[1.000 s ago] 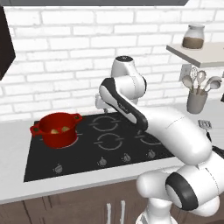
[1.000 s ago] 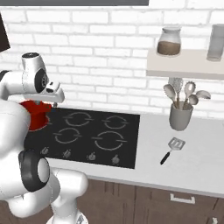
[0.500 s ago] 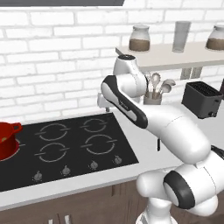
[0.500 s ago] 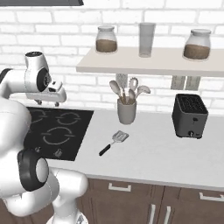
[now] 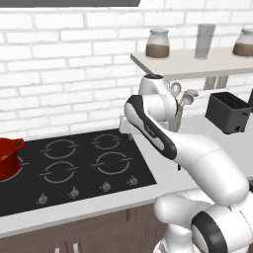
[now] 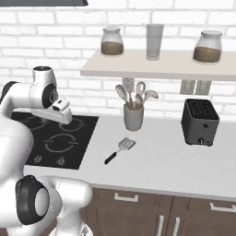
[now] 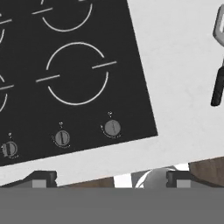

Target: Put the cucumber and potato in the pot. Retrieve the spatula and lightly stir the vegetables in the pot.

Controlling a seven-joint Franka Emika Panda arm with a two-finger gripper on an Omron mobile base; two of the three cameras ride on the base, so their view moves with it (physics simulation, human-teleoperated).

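Note:
The spatula [image 6: 119, 150] lies flat on the light counter just right of the cooktop, its grey slotted blade toward the utensil cup and its dark handle toward the front edge. In the hand view the spatula [image 7: 218, 83] shows at the right edge, well off to the side of my gripper [image 7: 109, 179]. The gripper is open, its fingertips [image 7: 43, 178] wide apart with nothing between them, high above the cooktop's front right knobs. The red pot [image 5: 6, 159] stands at the cooktop's left end, cut off by the left edge. The potato and the cucumber are hidden.
The black cooktop [image 6: 55, 138] has five burners and a row of knobs [image 7: 111, 127] at the front. A grey utensil cup [image 6: 133, 118] with ladles stands behind the spatula. A black toaster [image 6: 199, 122] sits further right, under a shelf [image 6: 156, 67] with jars.
The base has driven to the right, so both base views shifted: the pot slid to the left edge, while the spatula, cup and toaster came nearer the centre. The arm has changed its pose.

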